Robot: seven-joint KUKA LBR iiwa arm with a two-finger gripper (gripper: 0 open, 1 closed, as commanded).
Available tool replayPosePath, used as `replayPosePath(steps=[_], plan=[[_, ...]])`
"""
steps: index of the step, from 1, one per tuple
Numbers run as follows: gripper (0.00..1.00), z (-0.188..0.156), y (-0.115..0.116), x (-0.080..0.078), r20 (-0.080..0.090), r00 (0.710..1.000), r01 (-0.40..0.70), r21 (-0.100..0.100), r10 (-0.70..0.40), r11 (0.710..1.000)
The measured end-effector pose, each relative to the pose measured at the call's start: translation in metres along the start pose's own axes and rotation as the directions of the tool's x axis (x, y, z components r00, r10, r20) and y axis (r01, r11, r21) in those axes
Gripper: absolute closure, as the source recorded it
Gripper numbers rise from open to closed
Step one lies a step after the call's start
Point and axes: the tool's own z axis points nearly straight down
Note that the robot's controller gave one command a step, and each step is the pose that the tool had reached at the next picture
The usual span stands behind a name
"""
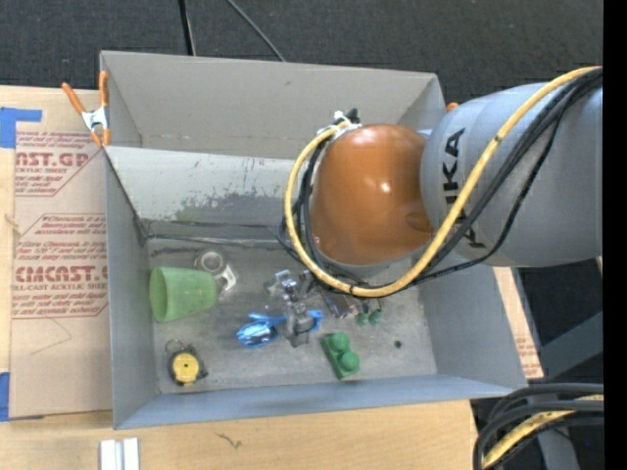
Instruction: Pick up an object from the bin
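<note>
My gripper (296,304) pokes out from under the arm's orange cover, low over the bin floor near the middle. A small blue shiny object (256,332) lies right at its left side, touching or nearly touching its metal tip. A green block-shaped piece (341,354) lies on the floor just below and to the right of it. Small green bits (370,314) sit close on the gripper's right, partly under the cover.
A light green cup (180,293) lies on its side at the left of the floor. A clear round piece (214,263) rests above it. A yellow round tape measure (184,367) sits near the front left corner. The arm covers the bin's right half.
</note>
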Motion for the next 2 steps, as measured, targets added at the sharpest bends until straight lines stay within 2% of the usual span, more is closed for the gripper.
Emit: replayPosePath(steps=[1, 2], plan=[[1.0, -0.075, -0.033, -0.008, 0.0, 0.988, -0.157, 0.001, 0.157, 0.988], [1.0, -0.017, -0.026, -0.027, -0.01, 0.999, 0.045, -0.002, -0.045, 0.999]])
